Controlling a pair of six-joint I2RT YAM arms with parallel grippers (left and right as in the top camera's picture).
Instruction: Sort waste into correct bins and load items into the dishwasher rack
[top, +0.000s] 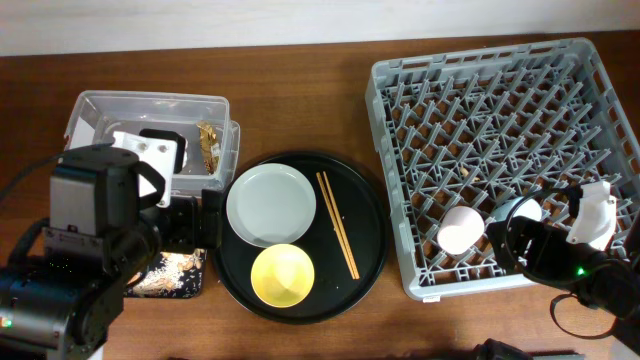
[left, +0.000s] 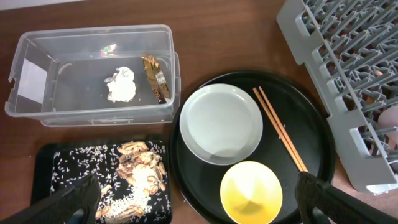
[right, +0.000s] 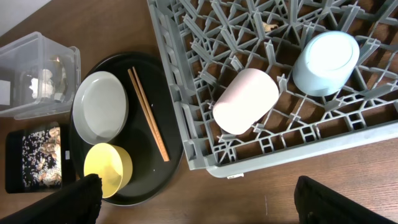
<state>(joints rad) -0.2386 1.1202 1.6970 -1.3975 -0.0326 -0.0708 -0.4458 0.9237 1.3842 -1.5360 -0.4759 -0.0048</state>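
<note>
Overhead: the waste-sorting step is looking complete and the loading step is in hand. The pale grey plate (top: 270, 205), yellow bowl (top: 282, 275) and two chopsticks (top: 338, 225) are still lying on the round black tray (top: 372, 235), well apart from the dishwasher rack (top: 480, 55). The left arm (top: 80, 250) is hanging over the bench's near-left corner and the right arm (top: 580, 265) over the rack's near-right corner.

Left wrist: the jaws are standing wide apart, holding nothing, with the fingers (left: 74, 199) showing only at the bottom corners. The bowl is lying between them and slightly ahead, with the plate just beyond it. The napkin (left: 121, 84) and wrapper strip (left: 155, 78) are sitting in the clear tub (left: 37, 43); the food scraps (left: 140, 168) are lying in the shallow black tray (left: 46, 155). In my judgement, the next move is calling for these jaws to descend over the shallow black tray of food scraps.

Right wrist: the jaws are likewise spread and empty. The pink cup (right: 245, 99) is lying on its side and the light-blue cup (right: 324, 62) is standing mouth-down among the pegs, both ahead of the jaws and clear of them.
</note>
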